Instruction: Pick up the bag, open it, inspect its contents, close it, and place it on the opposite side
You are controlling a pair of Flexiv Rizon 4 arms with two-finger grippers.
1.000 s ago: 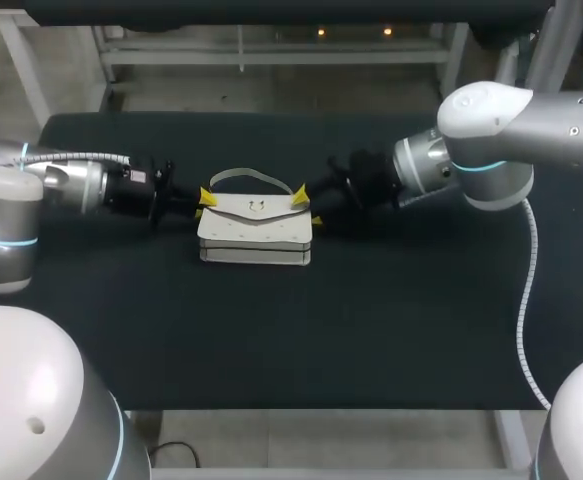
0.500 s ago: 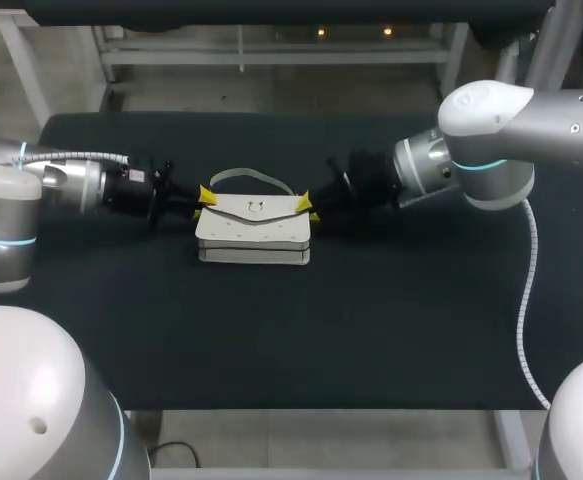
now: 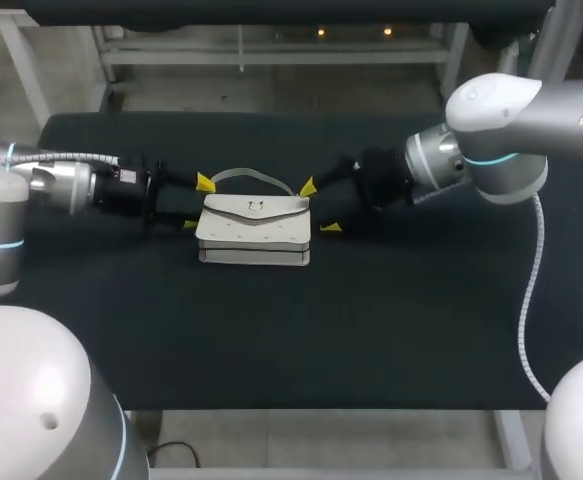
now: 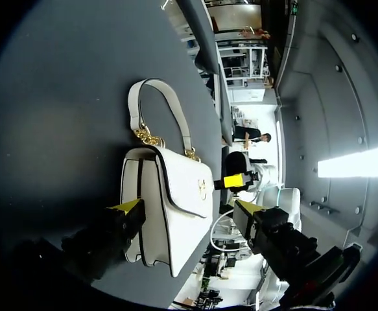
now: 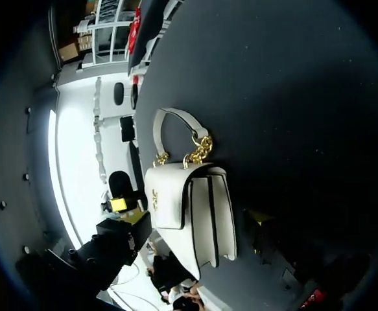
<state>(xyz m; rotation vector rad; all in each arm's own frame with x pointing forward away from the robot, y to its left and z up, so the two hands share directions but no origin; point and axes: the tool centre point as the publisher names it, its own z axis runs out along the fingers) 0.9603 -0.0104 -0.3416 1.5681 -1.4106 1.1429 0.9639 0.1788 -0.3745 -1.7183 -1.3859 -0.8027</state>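
While it sits in the middle of the black desk [image 3: 401, 320], the white handbag [image 3: 254, 230] shows a closed flap, a small gold clasp and gold chain links on its curved handle. Left claw [image 3: 197, 203] and right claw [image 3: 319, 208] flank its ends, both released.

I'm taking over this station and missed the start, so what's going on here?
A white handbag lies on the black table with its flap closed and its handle toward the far edge. The left tool is at one end of the bag and the right tool at the other. Both are open and neither grips it, so the bag has not been lifted.
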